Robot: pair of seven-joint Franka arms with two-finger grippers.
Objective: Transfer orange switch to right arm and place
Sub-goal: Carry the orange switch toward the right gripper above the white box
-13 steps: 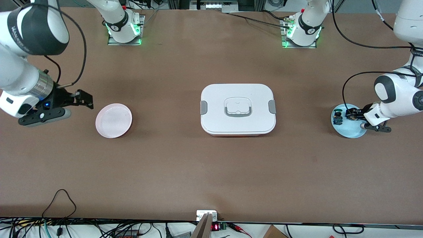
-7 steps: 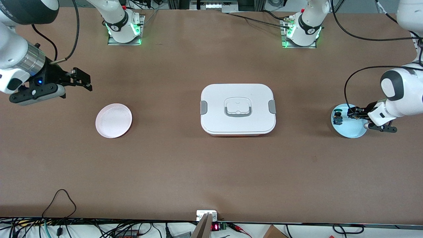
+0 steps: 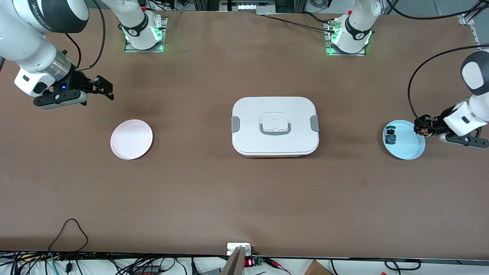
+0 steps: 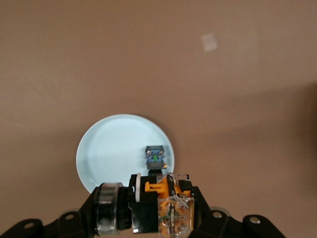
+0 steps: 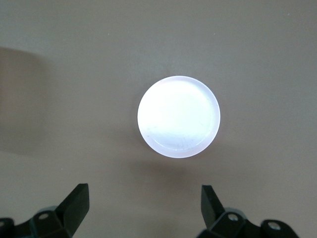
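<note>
The orange switch, a tiny black part with an orange piece, hangs in my left gripper, which is shut on it. They are in the air over the rim of the light blue plate, on the side toward the left arm's end of the table. My right gripper hovers open and empty over bare table beside the pink plate, which holds nothing.
A small blue-green-black component lies on the light blue plate. A white lidded box with grey latches stands in the middle of the table. Cables run along the table edge nearest the front camera.
My left gripper has lifted the orange switch off the blue plate and drawn back toward the left arm's end. The right gripper has moved away from the front camera, beside the pink plate.
</note>
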